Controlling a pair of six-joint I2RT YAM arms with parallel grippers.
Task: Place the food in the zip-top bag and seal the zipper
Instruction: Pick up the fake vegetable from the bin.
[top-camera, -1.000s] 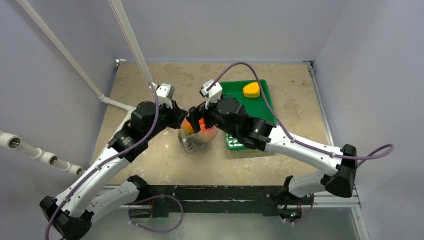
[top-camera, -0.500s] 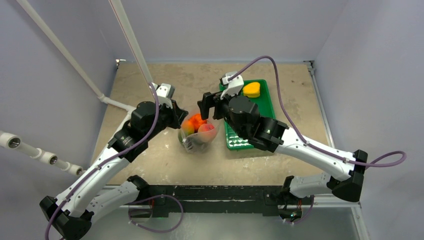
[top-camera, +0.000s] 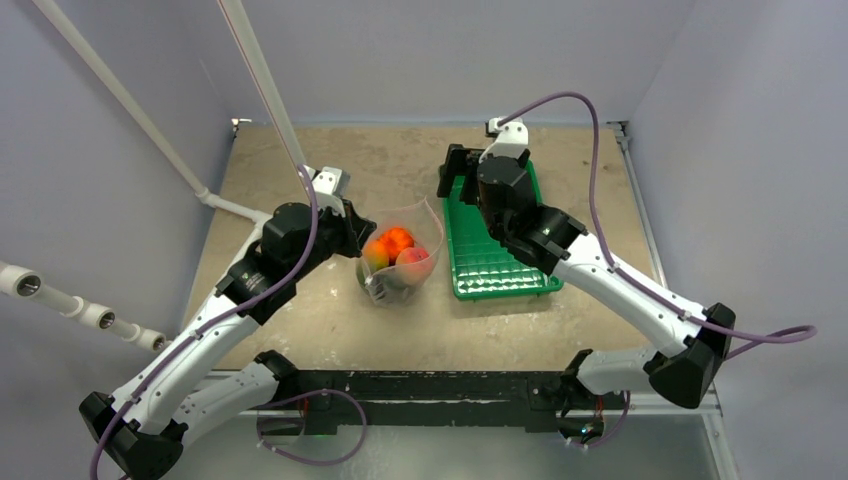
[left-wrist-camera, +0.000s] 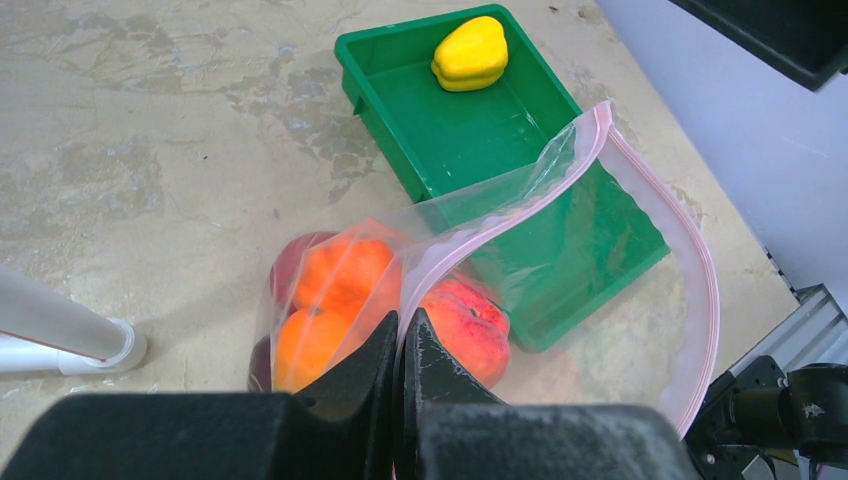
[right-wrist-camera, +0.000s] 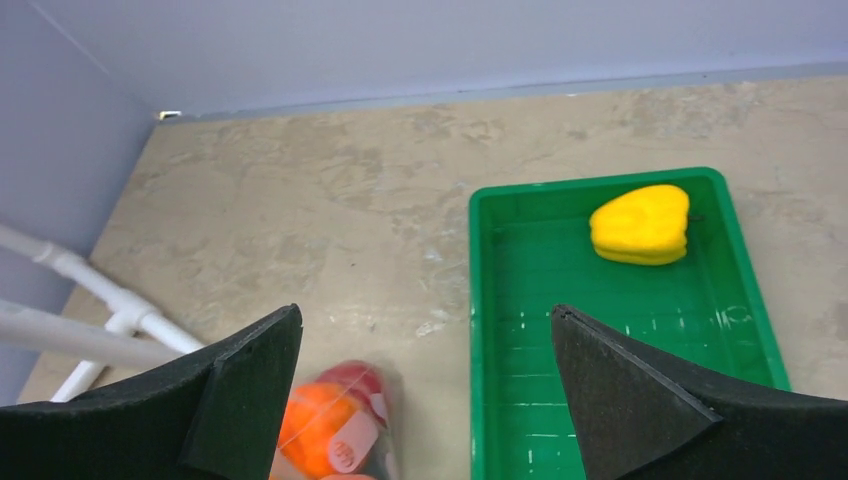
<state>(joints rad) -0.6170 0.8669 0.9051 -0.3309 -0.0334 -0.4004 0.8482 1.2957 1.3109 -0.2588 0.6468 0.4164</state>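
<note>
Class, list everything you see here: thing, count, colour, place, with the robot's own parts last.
zip-top bag: one, clear, on table left of tray
zipper: one, pinkish, along bag's open mouth
food: at least four, orange, red, peach, inside bag
yellow toy: one, yellow, tray's far end
tray: one, green, right of bag
pipes: several, white, table's left side
left hand: one, black, shut on bag's zipper edge
right hand: one, black, open, over tray's far end

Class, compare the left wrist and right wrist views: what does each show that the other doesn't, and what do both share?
Left wrist only: the left fingers shut on the pink zipper of the bag. Right wrist only: the open right fingers. Both: the green tray, the yellow pepper in it, orange fruit in the bag, a white pipe.
</note>
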